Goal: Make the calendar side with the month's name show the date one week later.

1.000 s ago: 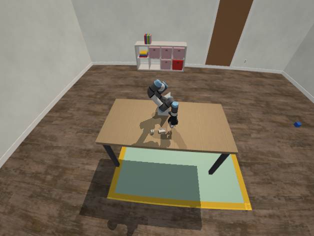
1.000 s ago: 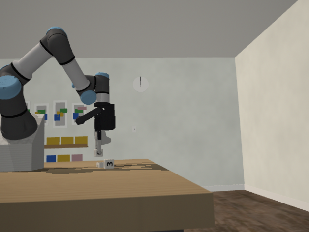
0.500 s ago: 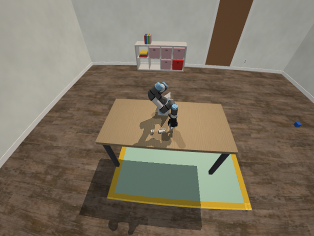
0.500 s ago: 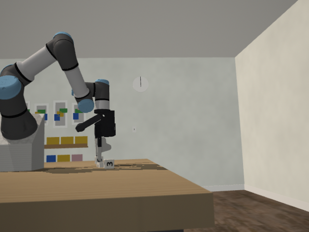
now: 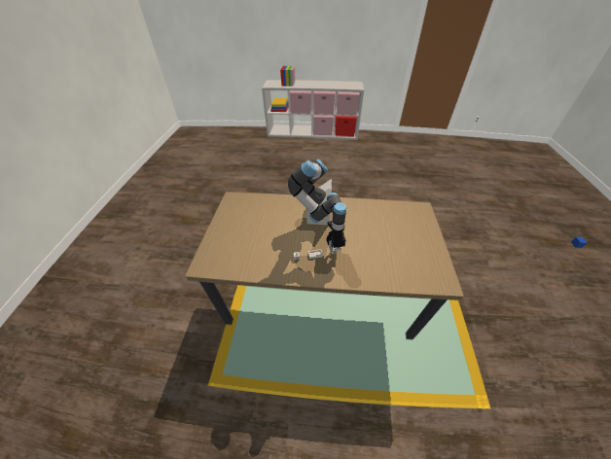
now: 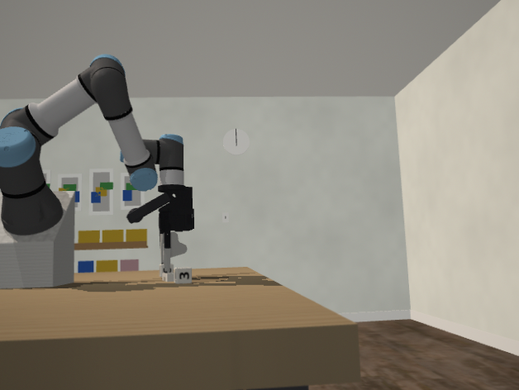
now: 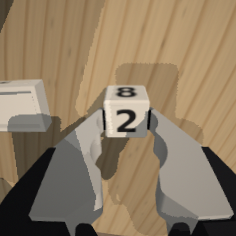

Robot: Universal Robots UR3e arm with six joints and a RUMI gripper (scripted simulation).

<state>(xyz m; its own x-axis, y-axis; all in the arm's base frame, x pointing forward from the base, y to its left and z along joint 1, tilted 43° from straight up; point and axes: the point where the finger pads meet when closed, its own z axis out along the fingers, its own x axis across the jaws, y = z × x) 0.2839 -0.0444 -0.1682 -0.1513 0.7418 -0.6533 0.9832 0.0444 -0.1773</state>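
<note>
My gripper is shut on a white number cube. The cube's face toward the wrist camera reads 2 and the face above it reads 8. In the exterior view the held cube is down at the table top, right next to a second white cube whose visible face reads 3. I cannot tell whether the held cube touches the wood. In the top view my gripper is just right of the white calendar tray, and the second cube lies left of the tray. The tray's end shows at the left of the wrist view.
The arm's grey base block stands at the back of the wooden table. The table's front edge is a little in front of the tray. A green mat with a yellow border lies on the floor under the table.
</note>
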